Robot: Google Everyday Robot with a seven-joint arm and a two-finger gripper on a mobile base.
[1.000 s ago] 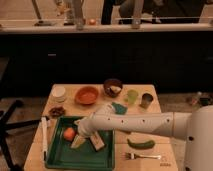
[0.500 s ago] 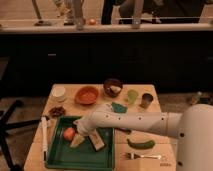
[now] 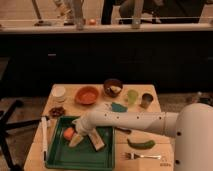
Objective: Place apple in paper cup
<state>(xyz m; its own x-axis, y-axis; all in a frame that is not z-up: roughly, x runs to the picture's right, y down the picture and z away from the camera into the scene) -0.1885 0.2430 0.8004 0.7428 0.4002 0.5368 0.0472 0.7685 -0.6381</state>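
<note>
The apple is a small orange-red fruit lying in the left part of the green tray. My gripper reaches down into the tray just right of the apple. It is open, with two cream fingers spread apart, and the left one is close beside the apple. The apple is outside the fingers' gap. The white paper cup stands upright at the table's back left corner, well away from the gripper.
An orange bowl, a dark bowl, a light green cup and a dark cup line the back. A snack plate lies at the left, a green vegetable and a fork at the right.
My arm has swung a little to the left and lower over the tray, bringing the gripper closer to the apple. The apple has not moved.
</note>
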